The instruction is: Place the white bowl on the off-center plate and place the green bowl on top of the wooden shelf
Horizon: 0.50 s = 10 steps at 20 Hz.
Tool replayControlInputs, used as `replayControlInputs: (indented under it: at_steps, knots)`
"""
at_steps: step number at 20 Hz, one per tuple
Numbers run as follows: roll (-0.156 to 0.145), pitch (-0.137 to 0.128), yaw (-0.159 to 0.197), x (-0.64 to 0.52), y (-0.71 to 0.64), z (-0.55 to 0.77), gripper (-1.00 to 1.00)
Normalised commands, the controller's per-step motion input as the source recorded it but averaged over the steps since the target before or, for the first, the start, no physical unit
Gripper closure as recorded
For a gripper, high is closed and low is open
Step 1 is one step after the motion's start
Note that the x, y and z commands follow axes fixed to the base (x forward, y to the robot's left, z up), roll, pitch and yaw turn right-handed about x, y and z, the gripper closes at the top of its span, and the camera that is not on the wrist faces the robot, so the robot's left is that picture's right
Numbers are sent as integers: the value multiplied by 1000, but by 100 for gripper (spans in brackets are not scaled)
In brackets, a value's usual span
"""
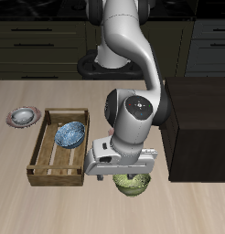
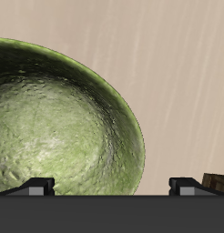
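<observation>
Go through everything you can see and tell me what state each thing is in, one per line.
green bowl: upright on the table, under the gripper, not lifted.
gripper: low over the green bowl, fingers apart.
blue-patterned bowl: lying in the slatted crate.
plate: flat on the table, with something greyish on it.
wooden shelf: top bare.

- The green bowl [image 2: 59, 127] fills the left part of the wrist view, seen from close above.
- Its inside is mottled light and olive green with a pebbled, leafy texture; a thin darker green rim curves round it.
- It sits on the light wooden table [image 2: 178, 73], whose bare, faintly streaked surface lies beyond the rim.
- Two dark fingertips [image 2: 36, 187] of the gripper [image 2: 112, 187] show, set wide apart, one over the bowl's inside, the other outside its rim.
- A small brown wooden corner [image 2: 217, 180] peeks in beside the outer fingertip.
</observation>
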Motion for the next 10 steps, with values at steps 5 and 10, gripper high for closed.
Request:
replayControlInputs:
  at_steps: [5, 10]
  knots:
    - [25, 43, -4, -75, 65, -291, -100]
    - [41, 4, -37, -25, 32, -88, 100]
